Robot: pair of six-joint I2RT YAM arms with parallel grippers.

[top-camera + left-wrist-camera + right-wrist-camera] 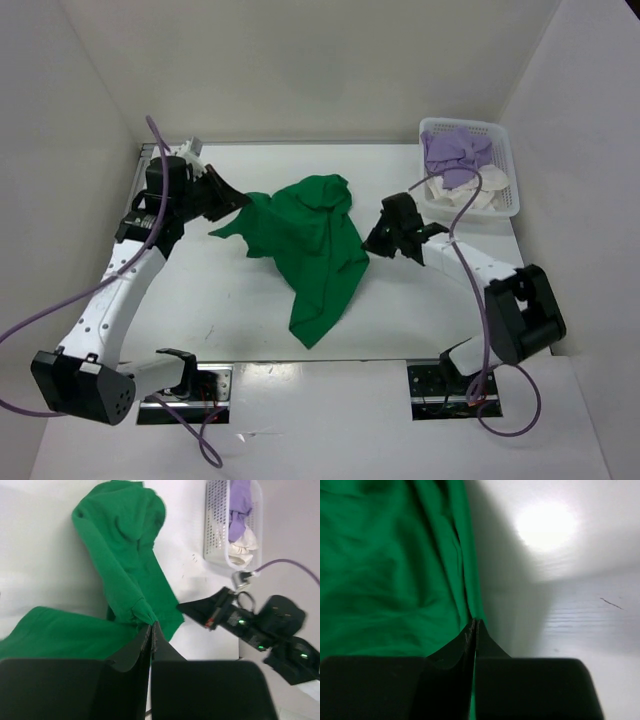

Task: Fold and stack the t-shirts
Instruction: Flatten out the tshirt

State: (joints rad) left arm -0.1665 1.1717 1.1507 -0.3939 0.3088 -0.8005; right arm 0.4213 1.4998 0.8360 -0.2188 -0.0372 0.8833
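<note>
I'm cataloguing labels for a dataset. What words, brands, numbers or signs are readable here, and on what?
None readable in any view.
The green t-shirt: plain, no print or tag showing.
The white basket: bare lattice, no label.
The left arm and right arm: no legible markings.
</note>
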